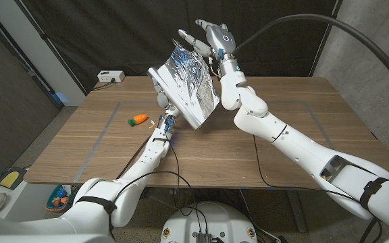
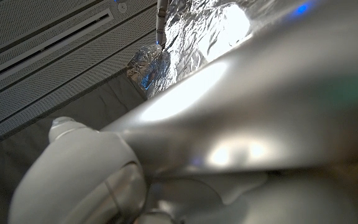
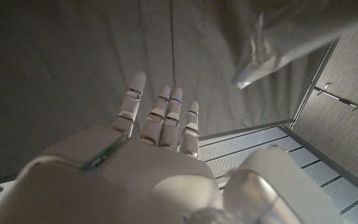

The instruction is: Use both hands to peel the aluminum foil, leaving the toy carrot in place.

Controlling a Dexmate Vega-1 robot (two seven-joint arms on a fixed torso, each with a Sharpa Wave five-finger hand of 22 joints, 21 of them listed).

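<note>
A crinkled sheet of aluminum foil [image 1: 191, 84] hangs in the air above the table's middle, tilted on edge. My left hand [image 1: 161, 100] grips it from behind at its left side; up close the foil [image 2: 204, 25] glares beyond that hand [image 2: 79, 174]. My right hand [image 1: 215, 37] is raised above the foil's top corner, fingers spread, holding nothing. In the right wrist view its fingers [image 3: 166, 118] reach out straight, apart from a foil corner [image 3: 278, 43]. The orange toy carrot [image 1: 138, 119] lies bare on the table [image 1: 282, 135], left of the foil.
A white power strip [image 1: 110, 76] sits at the table's far left corner. Grey tape lines [image 1: 103, 131] mark a rectangle on the wood. A thin black cable [image 1: 261, 172] runs over the front edge. A dark curtain hangs behind.
</note>
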